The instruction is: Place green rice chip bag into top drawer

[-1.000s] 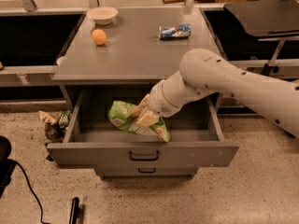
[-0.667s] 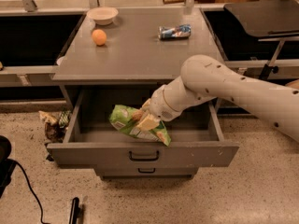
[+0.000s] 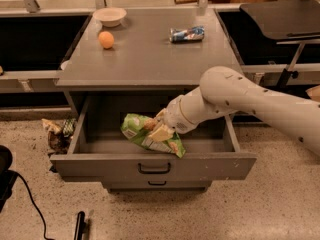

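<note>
Item: green rice chip bag (image 3: 142, 133), lying aslant inside the open top drawer (image 3: 90, 165), white-label end toward 10 o'clock and lower end toward 4 o'clock, near the front panel. Hand (image 3: 161, 130): inside the drawer cavity at the bag's middle, opening to let go of the bag. Change over the last second: bag and hand have sunk slightly and drifted a little toward the drawer front. This is judged to be the release stage, with withdrawal still to come. Whether the bag already touches the drawer floor cannot be told. Counter (image 3: 150, 66), above, carries an orange (image 3: 106, 39) at 10 o'clock, a bowl (image 3: 109, 16) at 11 o'clock behind it, and a blue-and-silver packet (image 3: 187, 33) at 1 o'clock, all well apart from the arm. Lower drawer (image 3: 157, 184): shut, beneath. Floor: litter (image 3: 57, 132) at 9 o'clock of the drawer, a cable (image 3: 27, 201) at 8 o'clock. Obstruction: the counter's front edge, just above the arm, would need clearing on withdrawal.
</note>
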